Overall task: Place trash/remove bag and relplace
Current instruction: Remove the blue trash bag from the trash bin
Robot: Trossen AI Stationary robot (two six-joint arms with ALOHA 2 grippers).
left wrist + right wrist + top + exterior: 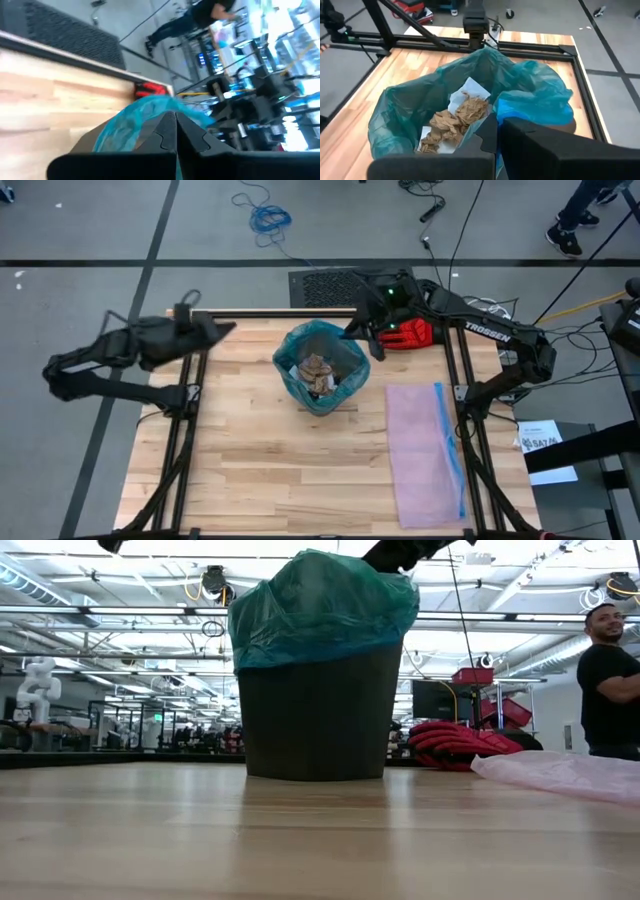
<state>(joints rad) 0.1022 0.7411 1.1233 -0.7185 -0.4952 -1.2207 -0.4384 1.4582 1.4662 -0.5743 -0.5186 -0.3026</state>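
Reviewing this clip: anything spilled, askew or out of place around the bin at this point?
No spill: the trash lies inside the teal bag, whose rim is bunched unevenly. A red glove lies behind the bin, not among the scraps. The pink replacement bag lies flat to the right. Both grippers, left and right, are shut.

left gripper (222,330) closed, raised at far left; right gripper (356,330) closed, extended leftward.

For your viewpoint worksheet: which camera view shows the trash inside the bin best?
The right wrist view: brown wads and white paper fill it. The high view shows the trash small. The low and left wrist views show only the bag.
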